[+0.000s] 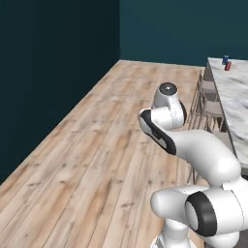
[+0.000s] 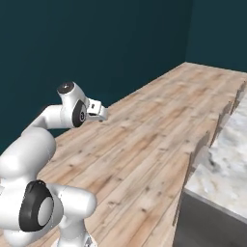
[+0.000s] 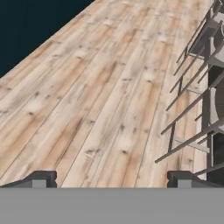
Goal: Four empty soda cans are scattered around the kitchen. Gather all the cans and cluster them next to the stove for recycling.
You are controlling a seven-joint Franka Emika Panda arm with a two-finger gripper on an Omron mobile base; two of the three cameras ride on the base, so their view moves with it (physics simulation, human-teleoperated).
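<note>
Two soda cans [image 1: 226,63], one blue and one red, stand upright side by side at the far end of the marble counter [image 1: 235,97], well ahead and right of the claw [image 3: 111,178], whose jaws gape wide and empty over the plank floor [image 1: 97,160]; stools [image 3: 197,100] line the counter's side, teal walls beyond

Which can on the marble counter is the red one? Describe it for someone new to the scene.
In the left base view, find the long marble counter along the right edge, above the wooden floor. Two small cans stand close together at its far end, near the teal back wall. The red can is the nearer, lower one; the blue can sits just behind it to its left.
</note>
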